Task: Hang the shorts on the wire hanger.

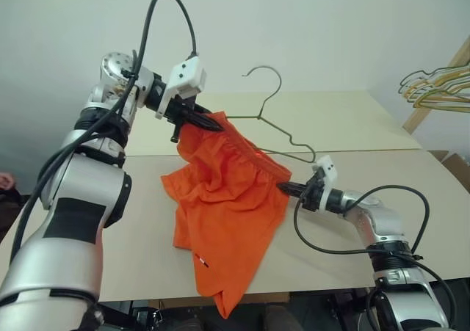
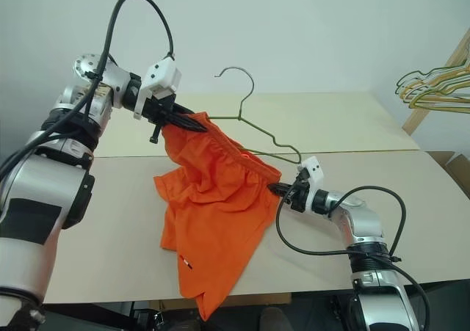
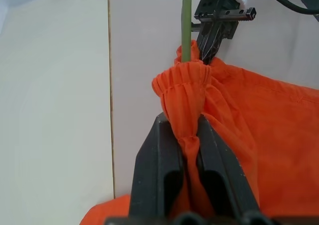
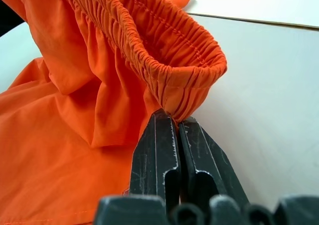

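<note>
The orange shorts (image 1: pixel 220 199) hang over the table, stretched by the waistband between both grippers, with one leg drooping past the front edge. My left gripper (image 1: pixel 213 123) is raised at the upper left and shut on one bunched end of the waistband (image 3: pixel 182 85). Lower and to the right, my right gripper (image 1: pixel 288 189) is shut on the other end of the waistband (image 4: pixel 194 70), just above the tabletop. The dark green wire hanger (image 1: pixel 277 129) stands tilted behind the shorts, hook up. Its wire (image 3: pixel 185 20) runs into the bunched cloth at the left gripper.
Two pale tabletops (image 1: pixel 352 118) meet at a seam behind the shorts. A bunch of tan and green hangers (image 1: pixel 437 89) hangs at the far right beside a wooden post. The table's front edge (image 1: pixel 323 291) lies close to me.
</note>
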`<state>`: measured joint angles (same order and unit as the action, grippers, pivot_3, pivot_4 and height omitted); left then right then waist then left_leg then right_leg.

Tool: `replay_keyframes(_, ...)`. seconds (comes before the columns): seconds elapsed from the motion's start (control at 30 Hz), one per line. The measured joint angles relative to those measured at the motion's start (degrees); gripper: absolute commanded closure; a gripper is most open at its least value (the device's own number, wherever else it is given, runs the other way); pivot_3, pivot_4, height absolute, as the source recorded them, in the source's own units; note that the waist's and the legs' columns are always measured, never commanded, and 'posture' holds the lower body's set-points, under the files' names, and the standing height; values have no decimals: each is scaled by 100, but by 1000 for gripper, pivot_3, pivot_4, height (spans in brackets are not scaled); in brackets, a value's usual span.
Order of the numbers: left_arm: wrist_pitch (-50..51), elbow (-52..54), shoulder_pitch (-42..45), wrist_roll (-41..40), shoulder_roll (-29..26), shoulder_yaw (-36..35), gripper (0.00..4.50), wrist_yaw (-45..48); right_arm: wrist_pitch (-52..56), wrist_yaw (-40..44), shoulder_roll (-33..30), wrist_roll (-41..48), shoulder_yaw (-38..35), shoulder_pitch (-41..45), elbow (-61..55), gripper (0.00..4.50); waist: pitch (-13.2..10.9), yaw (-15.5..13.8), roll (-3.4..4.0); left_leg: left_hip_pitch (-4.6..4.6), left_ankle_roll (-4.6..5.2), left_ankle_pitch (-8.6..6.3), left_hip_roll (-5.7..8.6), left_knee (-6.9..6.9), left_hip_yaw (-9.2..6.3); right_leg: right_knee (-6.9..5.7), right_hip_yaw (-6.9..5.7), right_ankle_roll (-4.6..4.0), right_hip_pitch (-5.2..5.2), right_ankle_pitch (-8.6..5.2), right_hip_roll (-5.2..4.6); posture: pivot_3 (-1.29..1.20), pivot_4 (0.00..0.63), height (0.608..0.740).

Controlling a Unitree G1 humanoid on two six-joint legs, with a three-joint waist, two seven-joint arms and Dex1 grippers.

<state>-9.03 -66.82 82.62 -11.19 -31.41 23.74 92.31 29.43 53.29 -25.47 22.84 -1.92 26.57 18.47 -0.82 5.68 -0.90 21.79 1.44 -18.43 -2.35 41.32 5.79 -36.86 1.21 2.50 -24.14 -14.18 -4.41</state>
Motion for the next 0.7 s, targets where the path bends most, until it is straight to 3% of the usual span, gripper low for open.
replay_keyframes(0.7,-557,-190,-249,926,75,-381,4500,-14,-334,108,-836,94,-341,-584,-666,4462,0,1,0,4,1,-1,3,2,-5,2,-1,1,0,0,-1,-90,0,740)
